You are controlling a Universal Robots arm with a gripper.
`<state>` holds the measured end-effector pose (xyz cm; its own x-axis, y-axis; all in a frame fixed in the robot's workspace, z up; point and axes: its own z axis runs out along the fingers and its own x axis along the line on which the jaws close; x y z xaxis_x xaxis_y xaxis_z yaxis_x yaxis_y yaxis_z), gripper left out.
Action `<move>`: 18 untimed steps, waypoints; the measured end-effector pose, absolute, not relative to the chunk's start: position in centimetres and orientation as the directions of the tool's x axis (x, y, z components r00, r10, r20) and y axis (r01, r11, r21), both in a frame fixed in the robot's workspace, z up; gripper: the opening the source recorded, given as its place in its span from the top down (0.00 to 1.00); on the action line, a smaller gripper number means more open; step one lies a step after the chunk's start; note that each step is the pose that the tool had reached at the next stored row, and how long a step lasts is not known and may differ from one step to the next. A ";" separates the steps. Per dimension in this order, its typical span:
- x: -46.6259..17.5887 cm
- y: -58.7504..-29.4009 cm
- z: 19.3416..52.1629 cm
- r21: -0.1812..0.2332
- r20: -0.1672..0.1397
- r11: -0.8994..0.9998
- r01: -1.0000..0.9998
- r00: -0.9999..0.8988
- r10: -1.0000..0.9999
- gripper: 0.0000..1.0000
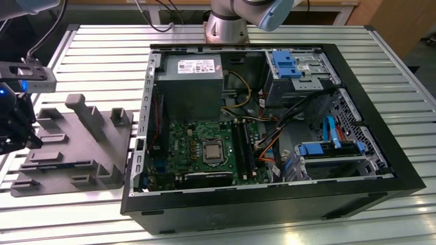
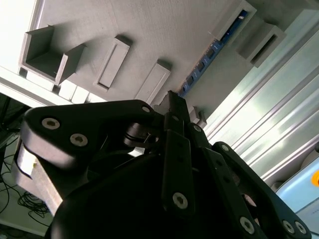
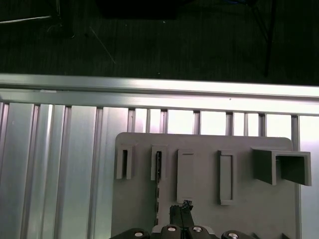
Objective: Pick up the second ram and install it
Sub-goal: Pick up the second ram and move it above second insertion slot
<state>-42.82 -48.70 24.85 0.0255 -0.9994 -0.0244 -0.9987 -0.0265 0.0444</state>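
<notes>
Grey moulded fixture (image 1: 75, 153), resting on the slatted aluminium table (image 1: 81, 41) toward the exterior view's left, carries a row of narrow pockets and several upright blocks. One pocket holds the second ram (image 2: 212, 52). It stands on edge, a dark board with small chips along it, partly sunk in its slot. In the first wrist view the same stick (image 3: 158, 167) appears as a thin dark line inside the second pocket of the row. The neighbouring pockets (image 3: 185, 174) show their grey floors.

Gripper (image 2: 173, 102) is positioned over the fixture, close to one end of the stick. The fingertips (image 3: 182, 213) are drawn together with no visible gap, and nothing is seen clamped between them. Contact with the stick cannot be confirmed.

Black computer case (image 1: 272, 204) lies open on its side at the table centre, right beside the fixture. Contents:
- power supply (image 1: 191, 81) — grey box in the far corner;
- green motherboard (image 1: 187, 140), with the processor (image 1: 212, 151) at its middle;
- long black memory sockets (image 1: 242, 148) just beside the processor, on the exterior view's right of it;
- blue drive caddies (image 1: 286, 64) in the metal bays, with bundled cables (image 1: 269, 138) running between bays and board.
</notes>
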 end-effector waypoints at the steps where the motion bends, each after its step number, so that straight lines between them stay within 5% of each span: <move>1: -42.8 -48.7 24.8 0.044 -0.024 -0.027 -0.999 0.025 -0.999 0.89; 18: -42.8 -48.8 24.5 0.044 -0.025 -0.027 -0.999 0.025 -0.999 0.89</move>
